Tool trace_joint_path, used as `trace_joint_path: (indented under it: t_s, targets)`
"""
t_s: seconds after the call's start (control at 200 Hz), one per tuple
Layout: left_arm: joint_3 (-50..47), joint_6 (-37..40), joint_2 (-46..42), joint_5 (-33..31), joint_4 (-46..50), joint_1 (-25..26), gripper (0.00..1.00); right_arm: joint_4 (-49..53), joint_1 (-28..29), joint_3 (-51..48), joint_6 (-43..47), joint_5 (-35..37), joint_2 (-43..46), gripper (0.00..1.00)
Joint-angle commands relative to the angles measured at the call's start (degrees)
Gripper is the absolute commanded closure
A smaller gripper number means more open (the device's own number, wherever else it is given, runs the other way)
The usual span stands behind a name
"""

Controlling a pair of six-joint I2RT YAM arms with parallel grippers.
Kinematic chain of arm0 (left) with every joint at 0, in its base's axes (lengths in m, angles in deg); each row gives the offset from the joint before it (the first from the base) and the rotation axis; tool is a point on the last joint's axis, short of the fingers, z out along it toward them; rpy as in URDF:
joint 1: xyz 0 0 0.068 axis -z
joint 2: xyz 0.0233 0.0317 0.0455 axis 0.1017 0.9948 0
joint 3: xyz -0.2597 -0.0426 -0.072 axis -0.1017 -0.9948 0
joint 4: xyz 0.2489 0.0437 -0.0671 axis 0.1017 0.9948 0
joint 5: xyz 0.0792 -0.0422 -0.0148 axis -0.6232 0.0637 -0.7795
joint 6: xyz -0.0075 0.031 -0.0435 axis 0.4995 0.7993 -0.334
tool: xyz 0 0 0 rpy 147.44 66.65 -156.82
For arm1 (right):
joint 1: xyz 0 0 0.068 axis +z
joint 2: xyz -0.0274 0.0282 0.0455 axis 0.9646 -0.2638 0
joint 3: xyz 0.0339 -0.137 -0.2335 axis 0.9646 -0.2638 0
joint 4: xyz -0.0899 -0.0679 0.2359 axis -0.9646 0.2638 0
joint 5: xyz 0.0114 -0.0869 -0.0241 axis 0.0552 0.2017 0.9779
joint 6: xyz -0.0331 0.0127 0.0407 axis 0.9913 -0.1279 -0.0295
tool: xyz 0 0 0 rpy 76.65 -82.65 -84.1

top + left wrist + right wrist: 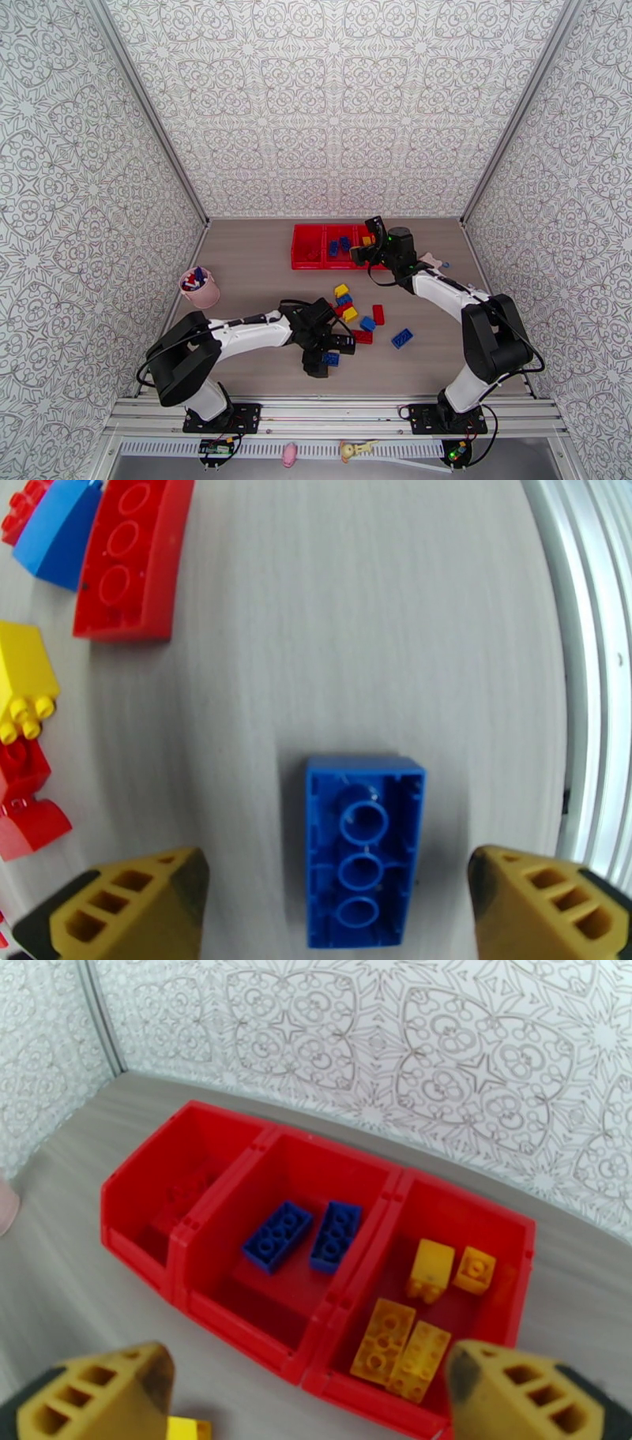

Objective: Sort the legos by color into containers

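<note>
Your left pincer [336, 879] is hanging wide open around an upside-down blue lego [365, 831] lying on the table [355, 638], not touching it, and your right pincer [308, 1374] is hanging wide open over the red containers [237, 1319] holding sorted legos [336, 1235].

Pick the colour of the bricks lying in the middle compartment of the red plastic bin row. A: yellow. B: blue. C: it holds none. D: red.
B: two blue studded plastic bricks lie side by side in the middle compartment of the row of three joined red plastic bins, while the yellow plastic bricks sit in the right one.
</note>
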Motion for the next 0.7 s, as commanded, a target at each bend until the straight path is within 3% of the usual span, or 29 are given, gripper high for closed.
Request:
trace_joint_path:
  t_s: [0.0, 0.38, 0.535, 0.69]
  targets:
    - [2.13, -0.09, 1.9, -0.8, 1.95, 0.55, 0.17, -0.55, -0.5, -0.8, -0.99, -1.27, 0.27, 0.06]
    - [3.19, -0.01, 3.51, -1.17, 2.99, 0.91, 0.35, -0.74, -0.76, -1.58, -0.8, -0.04, 1.21, 0.06]
    - [3.42, -0.44, 3.78, -1.75, 3.16, 1.08, 0.52, -1.53, -1.02, -2.22, -1.33, 0.05, 2.1, 0.06]
    - [2.53, -0.43, 2.81, -3.94, 3.28, 1.26, 0.54, -1.64, -1.29, -2.68, -1.42, -0.29, 3.24, 0.05]
